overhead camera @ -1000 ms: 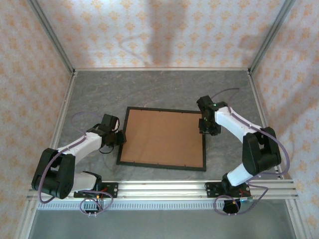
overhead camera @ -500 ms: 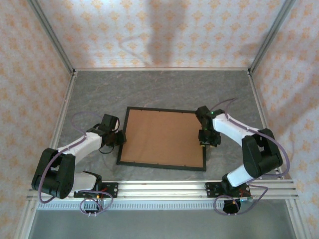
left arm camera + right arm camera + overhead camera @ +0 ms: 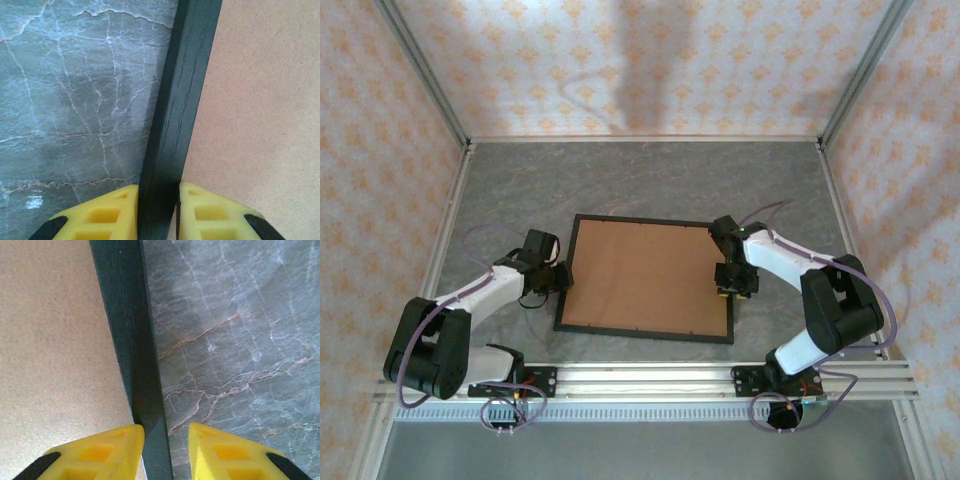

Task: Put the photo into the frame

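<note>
My left hand [image 3: 157,200] clamps the thin black rectangular picture frame [image 3: 182,100]; my right hand [image 3: 166,440] straddles its opposite rail, slightly open.

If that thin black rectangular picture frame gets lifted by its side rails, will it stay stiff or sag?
Likely stiff: the black picture frame has straight, wood-grained rails. Probably light, being thin. The brown backing board inside might shift.
</note>
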Controlling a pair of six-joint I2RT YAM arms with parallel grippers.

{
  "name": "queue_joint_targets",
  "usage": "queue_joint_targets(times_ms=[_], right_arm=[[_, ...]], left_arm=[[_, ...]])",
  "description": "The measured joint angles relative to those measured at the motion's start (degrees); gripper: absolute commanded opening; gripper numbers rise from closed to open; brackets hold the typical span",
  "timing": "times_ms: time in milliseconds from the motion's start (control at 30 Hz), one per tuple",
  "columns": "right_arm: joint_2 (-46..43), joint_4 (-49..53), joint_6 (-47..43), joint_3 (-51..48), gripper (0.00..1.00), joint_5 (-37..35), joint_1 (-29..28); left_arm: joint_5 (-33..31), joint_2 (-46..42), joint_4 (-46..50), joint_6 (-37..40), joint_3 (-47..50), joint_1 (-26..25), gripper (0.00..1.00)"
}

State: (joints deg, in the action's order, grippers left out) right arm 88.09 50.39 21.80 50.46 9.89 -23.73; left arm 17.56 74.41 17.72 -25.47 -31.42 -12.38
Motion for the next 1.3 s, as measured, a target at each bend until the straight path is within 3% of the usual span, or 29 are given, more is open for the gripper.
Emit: queue_joint_targets(times_ms=[633, 867, 1067, 1300], right_arm=[[2.69, -1.11, 1.79, 0.59, 0.32, -1.40, -3.10], [2.21, 1.88, -0.46, 5.86, 0.34, -2.82, -3.23], [-1.14, 0.31, -3.41, 9.05, 0.41, -0.52, 4.76], [2.91, -2.84, -5.86, 9.20, 0.45, 3.48, 10.40]], left_arm=[[-0.28, -0.02, 0.00, 0.00, 0.00, -0.33, 0.21], [-0.15, -0.02, -0.17, 0.00, 0.00, -0.44, 0.21], [-0.17, -0.02, -0.26, 0.00, 0.00, -0.76, 0.22], [-0.17, -0.02, -0.28, 0.00, 0.02, -0.76, 0.22]])
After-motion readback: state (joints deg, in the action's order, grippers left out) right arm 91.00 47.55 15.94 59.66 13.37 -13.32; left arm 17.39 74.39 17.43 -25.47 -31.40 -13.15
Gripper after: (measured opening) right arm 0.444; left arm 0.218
